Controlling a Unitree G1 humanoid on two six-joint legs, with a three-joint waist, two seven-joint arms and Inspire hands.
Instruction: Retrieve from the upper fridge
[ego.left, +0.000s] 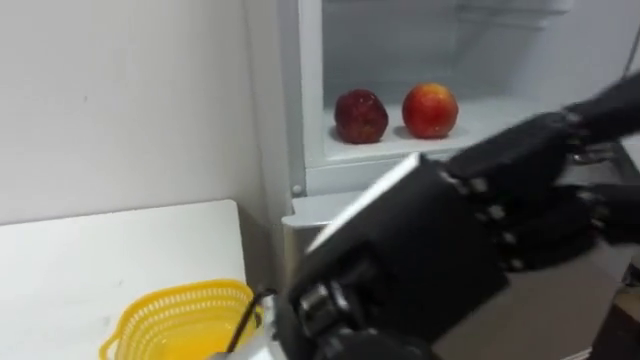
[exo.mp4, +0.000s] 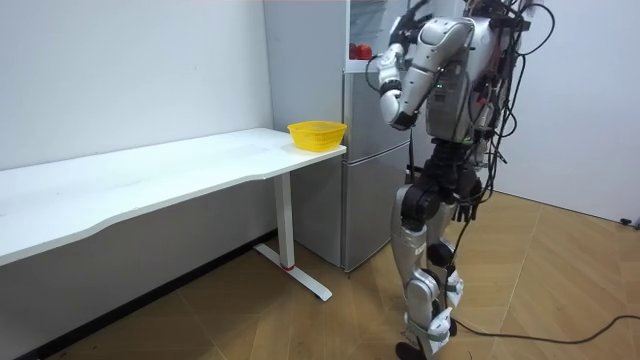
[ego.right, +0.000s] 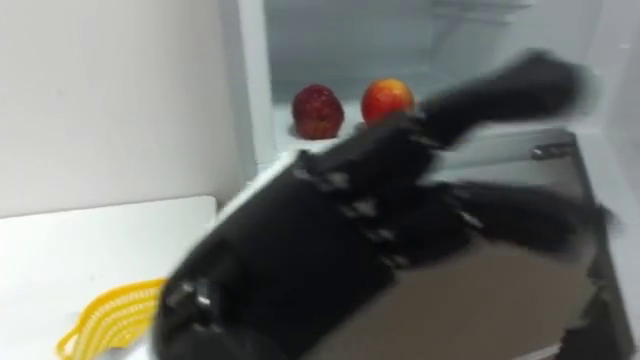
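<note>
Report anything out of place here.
Nothing stands out. The dark red apple and the brighter apple sit side by side on the fridge shelf, the yellow basket stands upright on the white table, nothing spilled. The left hand, open, is raised before the shelf.

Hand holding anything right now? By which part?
Nothing held. The left hand is open and empty; the dark apple and the brighter apple sit on the fridge shelf.

Eye views: paired head cameras, close, looking down at open fridge (ego.left: 308, 110) and table (ego.left: 100, 260) corner. Room view: distant, side-on to robot; shares fridge, table, basket (ego.left: 180, 296).
</note>
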